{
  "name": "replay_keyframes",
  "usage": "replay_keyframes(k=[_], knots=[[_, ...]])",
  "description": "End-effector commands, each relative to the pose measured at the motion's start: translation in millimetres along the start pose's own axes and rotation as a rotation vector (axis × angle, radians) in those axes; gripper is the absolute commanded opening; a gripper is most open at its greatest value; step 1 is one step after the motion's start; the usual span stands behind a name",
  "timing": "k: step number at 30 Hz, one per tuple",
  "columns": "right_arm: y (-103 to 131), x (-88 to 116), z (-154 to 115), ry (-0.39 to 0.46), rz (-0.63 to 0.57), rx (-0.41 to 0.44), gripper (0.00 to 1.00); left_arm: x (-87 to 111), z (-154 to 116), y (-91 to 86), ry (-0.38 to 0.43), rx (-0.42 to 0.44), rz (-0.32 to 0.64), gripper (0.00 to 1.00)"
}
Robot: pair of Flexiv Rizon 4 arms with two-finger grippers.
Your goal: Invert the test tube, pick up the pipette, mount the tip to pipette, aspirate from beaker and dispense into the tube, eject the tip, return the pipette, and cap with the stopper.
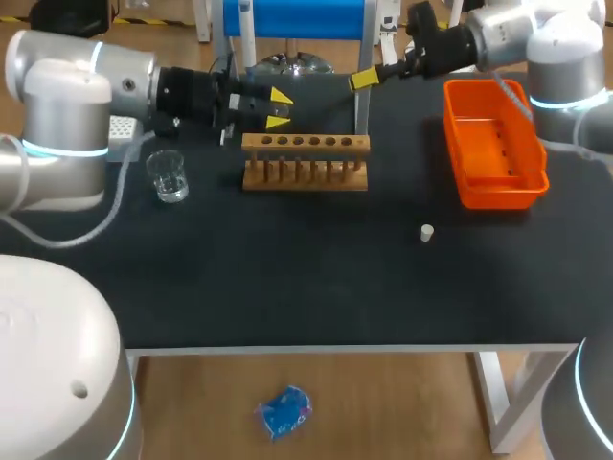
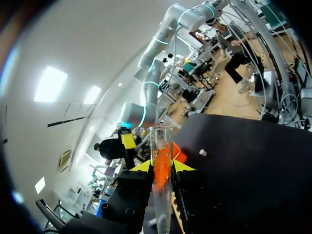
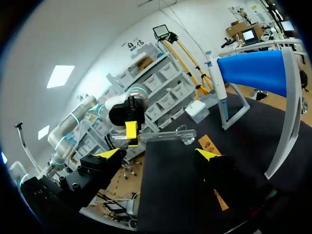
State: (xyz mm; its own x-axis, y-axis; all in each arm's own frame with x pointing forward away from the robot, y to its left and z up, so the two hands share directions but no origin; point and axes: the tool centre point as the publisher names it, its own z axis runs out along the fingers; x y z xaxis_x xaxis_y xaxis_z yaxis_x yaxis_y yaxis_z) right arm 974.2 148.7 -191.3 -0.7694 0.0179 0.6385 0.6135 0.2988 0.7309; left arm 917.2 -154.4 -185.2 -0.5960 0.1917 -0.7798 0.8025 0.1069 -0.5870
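Black table [image 1: 287, 268] | left gripper [image 2: 162, 166] clamps test tube [image 2: 161, 139] (unseen in head view) | right gripper [image 3: 157, 154] spread.

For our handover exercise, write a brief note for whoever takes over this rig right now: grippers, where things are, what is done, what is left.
Left gripper: shut on the test tube, held just behind the wooden rack.
Right gripper: open and empty, close to the tube.
Things: beaker to the rack's left; stopper loose on the table; orange tray at the right; blue stand at the back.
Done: the tube is out of the rack.
Left: pipette, tip, filling, ejecting, returning, capping.
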Motion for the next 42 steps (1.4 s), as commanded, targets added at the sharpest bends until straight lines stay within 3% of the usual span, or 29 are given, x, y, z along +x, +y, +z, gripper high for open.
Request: replay_keyframes(k=[1, 2, 4, 5, 6, 8, 11, 13, 16, 20, 33, 42], knots=[[-1.1, -7.7, -0.4, -0.103, -0.085, 0.066, 1.0, -4.9, -2.4, 3.4, 0.067, 0.016, -0.034, 0.0], [-4.9, -8.8, 0.1, -0.15, -0.15, 0.113, 1.0, -10.2, -4.4, 1.4, 0.044, 0.013, -0.091, 0.0], [-8.8, -10.9, -3.0, -0.183, -0.204, 0.109, 1.0, -16.8, -5.5, -0.9, 0.036, 0.022, -0.166, 0.0], [-12.0, -12.3, -5.2, -0.251, -0.271, 0.15, 1.0, -22.2, -5.6, -2.8, 0.012, 0.025, -0.235, 0.0], [-14.2, -13.1, -8.3, -0.262, -0.293, 0.133, 1.0, -25.4, -5.0, -3.9, 0.025, 0.02, -0.264, 0.0], [-21.0, -14.9, -13.0, -0.327, -0.368, 0.175, 1.0, -31.9, -2.7, -6.1, 0.013, 0.027, -0.351, 0.0], [-32.0, -16.0, -17.4, -0.383, -0.444, 0.206, 1.0, -37.0, 3.0, -6.1, 0.026, 0.023, -0.428, 0.0], [-40.8, -18.7, -20.8, -0.436, -0.52, 0.271, 1.0, -37.9, 7.9, -4.3, 0.024, 0.029, -0.484, 0.0], [-54.2, -23.2, -26.8, -0.462, -0.588, 0.305, 1.0, -36.7, 15.9, 0.6, 0.024, 0.041, -0.584, 0.0], [-70.1, -27.5, -33.0, -0.429, -0.644, 0.347, 1.0, -35.0, 25.6, 7.3, -0.006, 0.051, -0.711, 0.0], [-70.1, -27.5, -33.0, -0.429, -0.644, 0.347, 1.0, -35.0, 27.3, 8.6, -0.003, 0.047, -0.701, 0.0], [-90.4, -55.9, -28.5, -0.404, -0.681, 0.382, 1.0, -45.2, 39.3, 14.9, -0.027, 0.089, -0.727, 0.0]])
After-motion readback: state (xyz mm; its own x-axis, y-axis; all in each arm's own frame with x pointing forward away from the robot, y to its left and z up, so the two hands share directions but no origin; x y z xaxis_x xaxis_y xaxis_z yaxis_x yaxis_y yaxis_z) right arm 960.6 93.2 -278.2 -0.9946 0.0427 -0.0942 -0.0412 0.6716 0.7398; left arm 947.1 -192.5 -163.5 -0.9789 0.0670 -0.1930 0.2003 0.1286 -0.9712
